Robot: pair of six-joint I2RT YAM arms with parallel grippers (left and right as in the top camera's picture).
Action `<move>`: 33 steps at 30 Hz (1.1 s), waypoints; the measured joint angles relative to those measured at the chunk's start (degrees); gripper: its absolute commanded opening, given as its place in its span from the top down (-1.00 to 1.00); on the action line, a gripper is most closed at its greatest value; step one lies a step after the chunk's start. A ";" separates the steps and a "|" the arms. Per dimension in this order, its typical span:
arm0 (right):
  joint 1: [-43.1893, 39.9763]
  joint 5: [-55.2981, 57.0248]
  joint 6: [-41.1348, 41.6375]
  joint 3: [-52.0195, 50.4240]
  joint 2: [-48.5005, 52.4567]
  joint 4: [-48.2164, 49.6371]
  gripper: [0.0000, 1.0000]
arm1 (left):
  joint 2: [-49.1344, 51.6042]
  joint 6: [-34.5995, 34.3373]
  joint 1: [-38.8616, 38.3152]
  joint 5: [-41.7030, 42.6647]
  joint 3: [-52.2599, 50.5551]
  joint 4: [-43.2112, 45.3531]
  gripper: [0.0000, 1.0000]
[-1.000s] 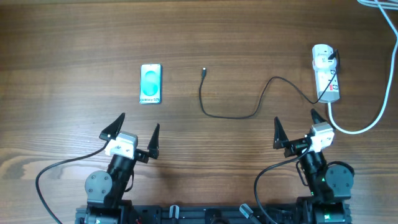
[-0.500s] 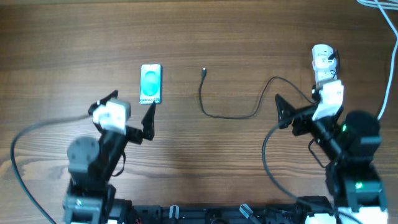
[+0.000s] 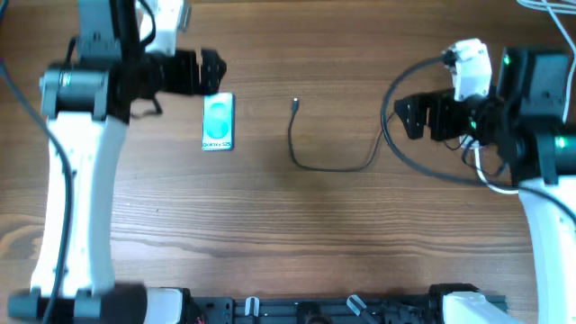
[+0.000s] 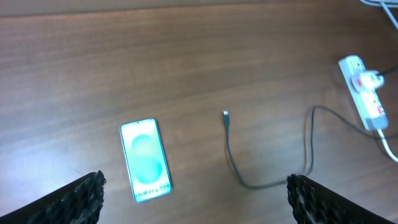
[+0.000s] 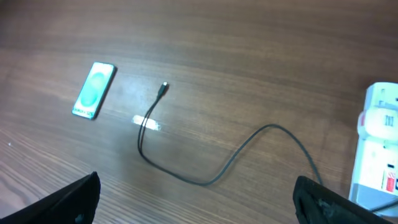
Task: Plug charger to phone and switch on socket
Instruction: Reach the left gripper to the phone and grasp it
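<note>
The phone [image 3: 218,121] lies flat at the table's left, teal screen up; it also shows in the left wrist view [image 4: 145,160] and the right wrist view [image 5: 94,90]. The charger cable [image 3: 333,167] curls across the middle, its small plug [image 3: 295,104] lying free to the right of the phone. The white socket [image 5: 376,149] lies at the far right with an adapter in it; in the overhead view my right arm hides it. My left gripper [image 3: 193,72] is open and empty, raised above the phone. My right gripper [image 3: 418,117] is open and empty, raised beside the socket.
The socket's thick white cord [image 3: 493,183] loops off the strip toward the right edge. Bare wooden tabletop [image 3: 297,234] lies between the cable and the front edge. Both arm bases stand at the front edge.
Both arms have risen from the front edge and swung toward the far side: the left over the phone, the right over the socket. Phone and cable have not moved.
</note>
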 measured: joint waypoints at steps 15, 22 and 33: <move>0.02 -7.63 -1.05 0.33 8.96 0.17 -1.00 | 26.10 -8.04 0.15 -7.89 0.94 -3.76 -0.82; 0.00 -7.63 -1.05 0.33 8.96 0.20 -1.00 | 34.99 -11.61 -0.22 -9.55 0.92 -3.65 -0.82; 0.00 -7.63 -1.05 0.33 8.96 0.15 -1.00 | 39.56 -12.94 -2.05 -12.57 0.09 1.09 -0.86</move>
